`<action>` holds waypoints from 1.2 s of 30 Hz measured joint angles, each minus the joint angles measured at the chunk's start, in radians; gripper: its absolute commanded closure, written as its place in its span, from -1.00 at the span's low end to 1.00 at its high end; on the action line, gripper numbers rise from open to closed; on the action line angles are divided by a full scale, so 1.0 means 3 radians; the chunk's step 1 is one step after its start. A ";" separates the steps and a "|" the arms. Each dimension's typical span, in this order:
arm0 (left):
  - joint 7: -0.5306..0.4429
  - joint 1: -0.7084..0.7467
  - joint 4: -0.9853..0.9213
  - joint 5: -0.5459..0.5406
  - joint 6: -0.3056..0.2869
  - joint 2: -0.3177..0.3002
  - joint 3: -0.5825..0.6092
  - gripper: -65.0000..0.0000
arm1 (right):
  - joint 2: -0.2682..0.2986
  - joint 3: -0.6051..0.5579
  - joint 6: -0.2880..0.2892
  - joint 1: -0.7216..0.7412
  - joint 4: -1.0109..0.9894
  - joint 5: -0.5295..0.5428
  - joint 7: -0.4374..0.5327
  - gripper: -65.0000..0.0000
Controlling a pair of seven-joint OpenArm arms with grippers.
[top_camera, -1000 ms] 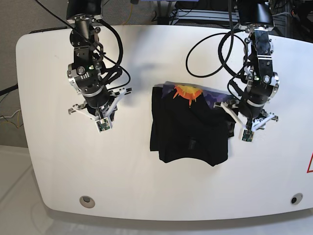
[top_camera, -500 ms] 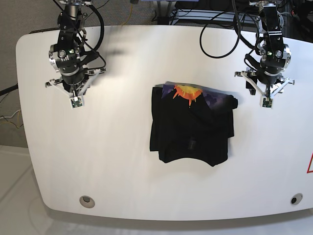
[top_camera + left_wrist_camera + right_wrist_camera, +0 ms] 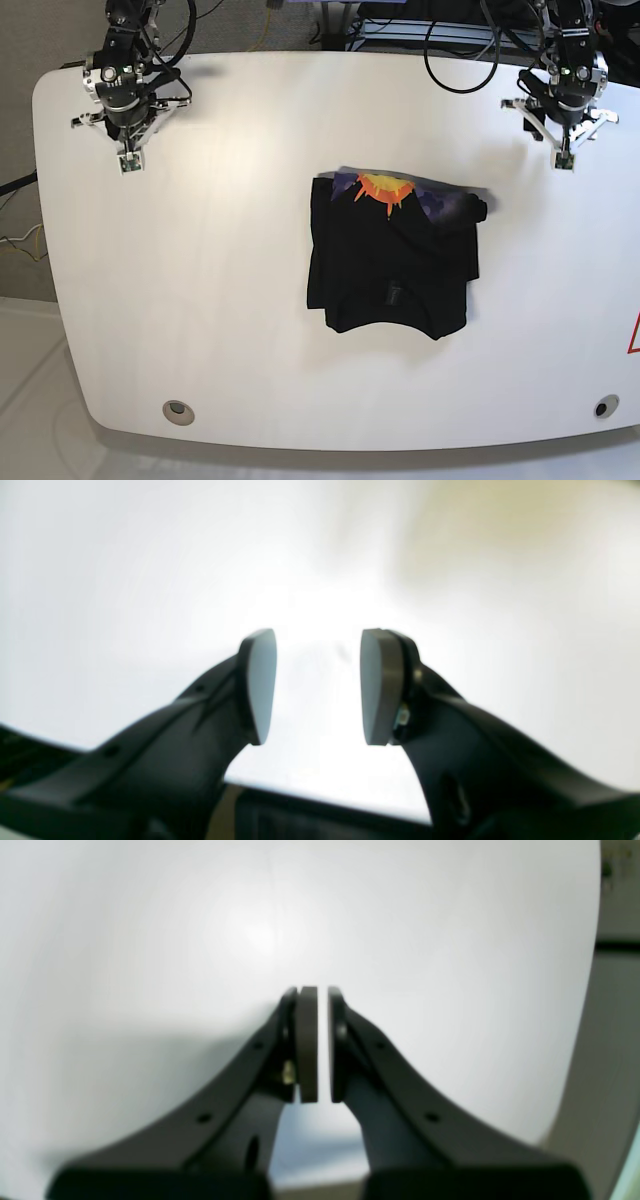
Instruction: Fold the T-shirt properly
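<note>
The T-shirt (image 3: pixel 392 262) lies folded into a rough black rectangle at the middle of the white table (image 3: pixel 200 300). An orange flame print (image 3: pixel 384 188) and a strip of purple show at its far edge. My left gripper (image 3: pixel 563 125) hangs over the far right corner, well away from the shirt. In the left wrist view it (image 3: pixel 317 685) stands open with nothing between its pads (image 3: pixel 261 680). My right gripper (image 3: pixel 125 120) is over the far left corner. In the right wrist view it (image 3: pixel 317 1045) is shut on nothing, above bare table.
Black cables (image 3: pixel 455 60) loop off the table's far edge behind the left arm. Two round fittings (image 3: pixel 178 409) sit near the front corners. A red mark (image 3: pixel 634 335) shows at the right edge.
Both arms have pulled back from beside the shirt to the table's far corners. The shirt has stayed where it was, and neither gripper has changed its opening.
</note>
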 measured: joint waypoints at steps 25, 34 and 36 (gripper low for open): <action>-0.0004 0.0773 0.0008 -0.0013 -0.0022 0.0013 -0.0394 0.65 | -0.0022 0.0724 0.0023 -0.1044 0.0053 0.0005 0.0547 0.91; -0.0017 0.0951 0.0011 -0.0015 -0.0023 0.0013 -0.0421 0.65 | -0.0032 0.0898 0.0027 -0.1287 0.0053 0.0019 0.0591 0.91; -0.0022 0.1013 0.0011 -0.0023 -0.0023 0.0014 -0.0421 0.65 | -0.0062 0.0940 0.0023 -0.1344 0.0053 0.0019 0.0607 0.91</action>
